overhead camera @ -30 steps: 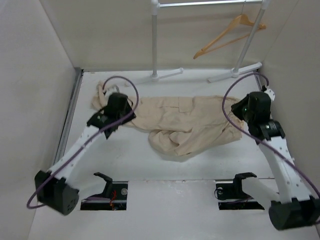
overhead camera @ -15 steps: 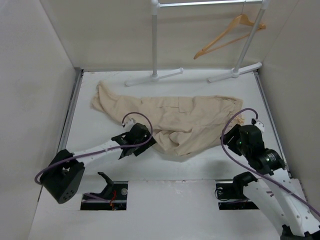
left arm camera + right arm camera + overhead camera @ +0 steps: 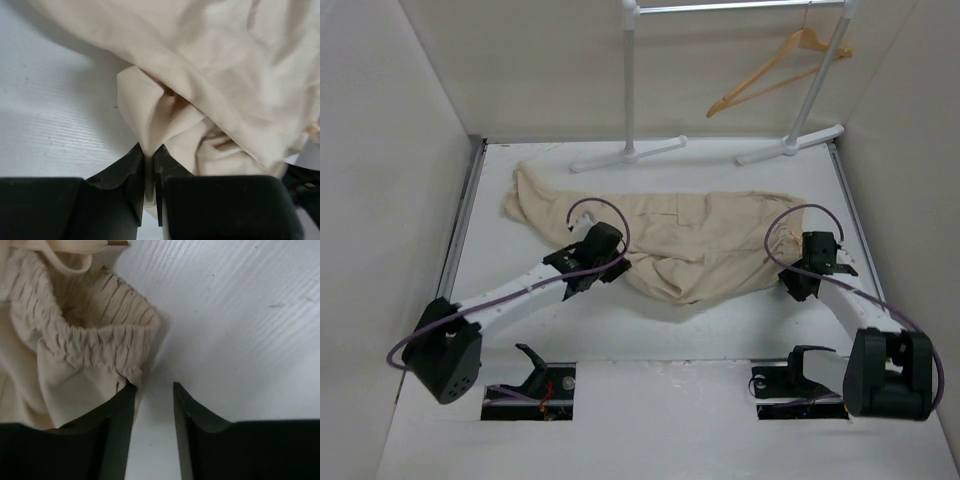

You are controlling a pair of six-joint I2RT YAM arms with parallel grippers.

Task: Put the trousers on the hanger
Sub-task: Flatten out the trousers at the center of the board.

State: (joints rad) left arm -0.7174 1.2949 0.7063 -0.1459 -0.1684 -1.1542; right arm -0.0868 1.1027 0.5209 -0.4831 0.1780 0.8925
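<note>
The beige trousers (image 3: 680, 240) lie spread across the middle of the table, legs to the left, gathered waistband (image 3: 95, 335) to the right. My left gripper (image 3: 616, 262) is shut on a fold of the trousers (image 3: 150, 150) at their near left edge. My right gripper (image 3: 798, 282) is open and low on the table at the waistband corner; its left finger (image 3: 117, 412) touches the cloth and nothing lies between the jaws. The wooden hanger (image 3: 775, 70) hangs on the rack's top bar at the back right.
The white clothes rack (image 3: 630, 80) stands at the back with its feet (image 3: 625, 155) on the table's far edge. White walls close in left, right and behind. Two openings (image 3: 530, 385) lie in the near table edge by the arm bases.
My left gripper has moved slightly down and right, staying on the trousers' near left edge. My right arm has come down to the waistband corner.
</note>
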